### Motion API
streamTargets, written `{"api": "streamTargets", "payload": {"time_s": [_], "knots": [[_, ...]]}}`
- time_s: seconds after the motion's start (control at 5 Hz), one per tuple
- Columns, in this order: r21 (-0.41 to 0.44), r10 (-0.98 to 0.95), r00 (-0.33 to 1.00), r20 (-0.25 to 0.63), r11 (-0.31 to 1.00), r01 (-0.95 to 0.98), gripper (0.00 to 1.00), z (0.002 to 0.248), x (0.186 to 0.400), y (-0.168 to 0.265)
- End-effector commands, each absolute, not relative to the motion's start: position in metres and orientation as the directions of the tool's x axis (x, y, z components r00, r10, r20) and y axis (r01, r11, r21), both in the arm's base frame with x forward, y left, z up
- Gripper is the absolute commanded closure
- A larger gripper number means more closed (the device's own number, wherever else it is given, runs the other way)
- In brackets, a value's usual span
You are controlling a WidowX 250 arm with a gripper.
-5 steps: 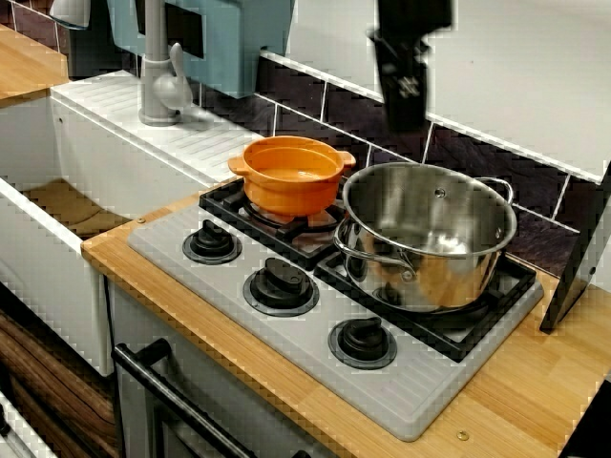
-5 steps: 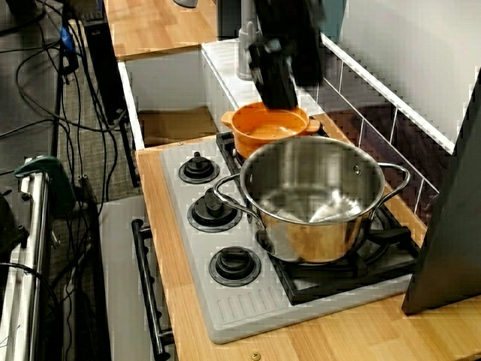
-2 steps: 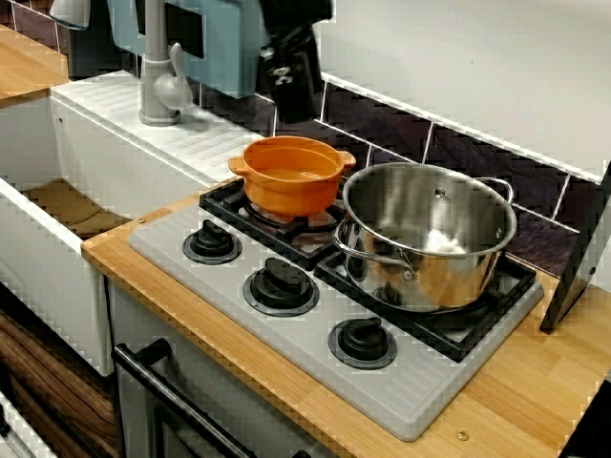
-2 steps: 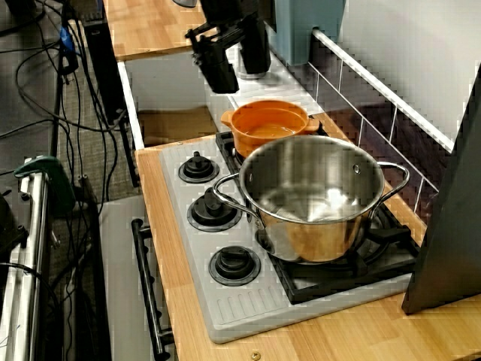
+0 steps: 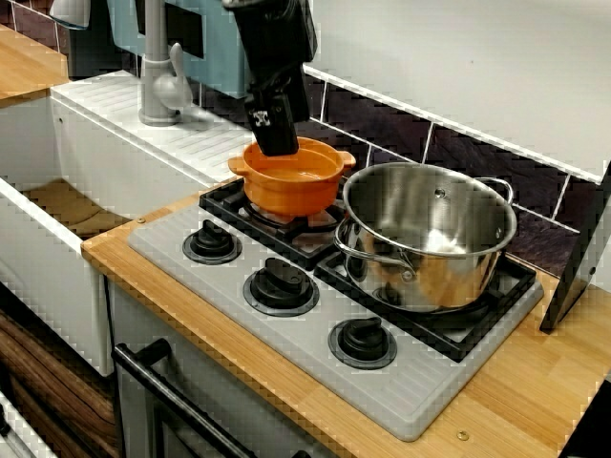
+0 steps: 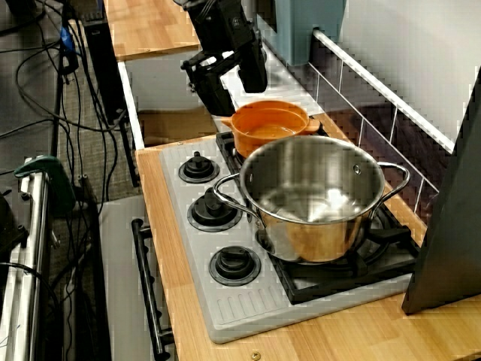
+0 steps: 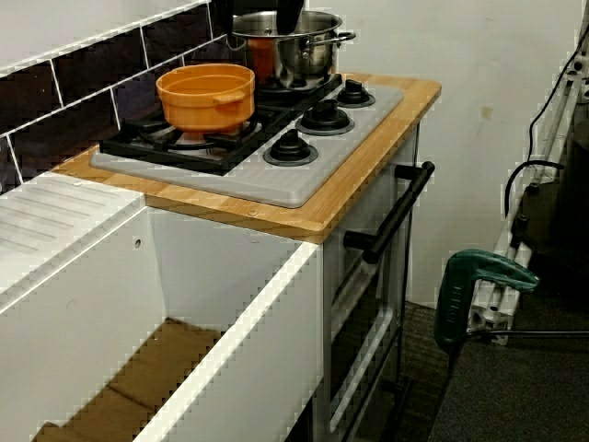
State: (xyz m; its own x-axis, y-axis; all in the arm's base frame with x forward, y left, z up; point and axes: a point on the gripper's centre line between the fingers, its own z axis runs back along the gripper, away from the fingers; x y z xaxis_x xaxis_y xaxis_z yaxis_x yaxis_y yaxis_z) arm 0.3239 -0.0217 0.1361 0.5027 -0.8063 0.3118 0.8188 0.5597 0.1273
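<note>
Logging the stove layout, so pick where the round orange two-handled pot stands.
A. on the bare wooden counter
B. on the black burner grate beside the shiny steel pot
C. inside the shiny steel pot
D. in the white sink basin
B: the round orange two-handled pot rests on the black burner grate, right beside the shiny steel pot.

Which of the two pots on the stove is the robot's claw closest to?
The small orange pot. The gripper hangs near its rim on the sink side; the larger shiny steel pot stands beyond it, farther from the gripper.
</note>
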Motion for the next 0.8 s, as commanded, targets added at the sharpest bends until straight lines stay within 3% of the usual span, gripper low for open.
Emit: {"api": "streamTargets", "payload": {"time_s": [0.0, 0.2, 0.6], "knots": [[0.247, -0.825, 0.482, 0.296, 0.554, 0.795, 0.0, 0.114, 0.346, -0.003], [0.249, -0.835, 0.474, 0.28, 0.54, 0.804, 0.0, 0.102, 0.35, 0.005], [0.197, -0.825, 0.482, 0.296, 0.547, 0.814, 0.0, 0.112, 0.343, 0.0]]}}
